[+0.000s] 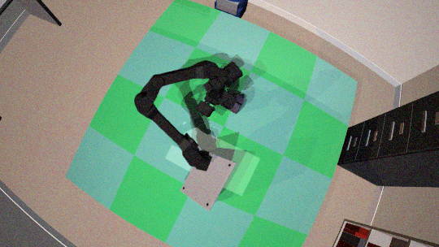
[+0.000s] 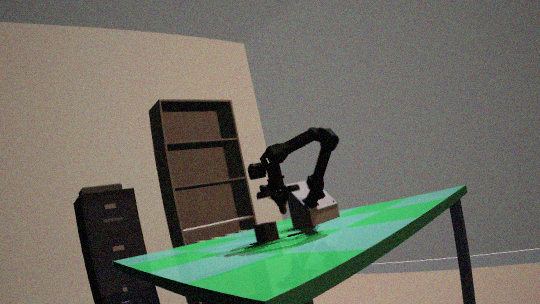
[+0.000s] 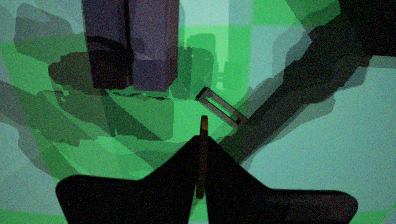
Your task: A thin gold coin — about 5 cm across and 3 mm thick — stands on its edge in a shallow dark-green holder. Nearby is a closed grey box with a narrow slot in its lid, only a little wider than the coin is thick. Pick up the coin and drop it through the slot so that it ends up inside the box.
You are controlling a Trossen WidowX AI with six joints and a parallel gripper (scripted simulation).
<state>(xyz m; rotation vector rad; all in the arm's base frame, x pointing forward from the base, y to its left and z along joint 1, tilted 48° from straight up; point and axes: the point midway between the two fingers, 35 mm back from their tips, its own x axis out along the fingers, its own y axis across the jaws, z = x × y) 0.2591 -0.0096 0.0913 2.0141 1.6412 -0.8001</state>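
My gripper (image 3: pixel 201 141) (image 2: pixel 280 201) is shut on the thin gold coin (image 3: pixel 202 152), which shows edge-on between the black fingers in the wrist view. It hangs above the checkered green table (image 1: pixel 284 61) (image 2: pixel 360 235). The shallow dark-green holder (image 3: pixel 220 107) lies empty on the table just ahead and to the right of the fingers. The closed grey box (image 3: pixel 132 45) (image 1: pixel 239 103) (image 2: pixel 266 232), tinted purple, stands farther ahead and to the left in the wrist view. Its slot shows as a dark line down the middle of the lid. In the overhead view the arm hides the coin and the holder.
The arm's grey base plate (image 1: pixel 207 187) (image 2: pixel 322 207) stands near the table's middle. A dark filing cabinet (image 1: pixel 398 134) (image 2: pixel 107 235) and a bookshelf (image 2: pixel 200 170) stand off the table. A blue object (image 1: pixel 232 6) lies on the floor.
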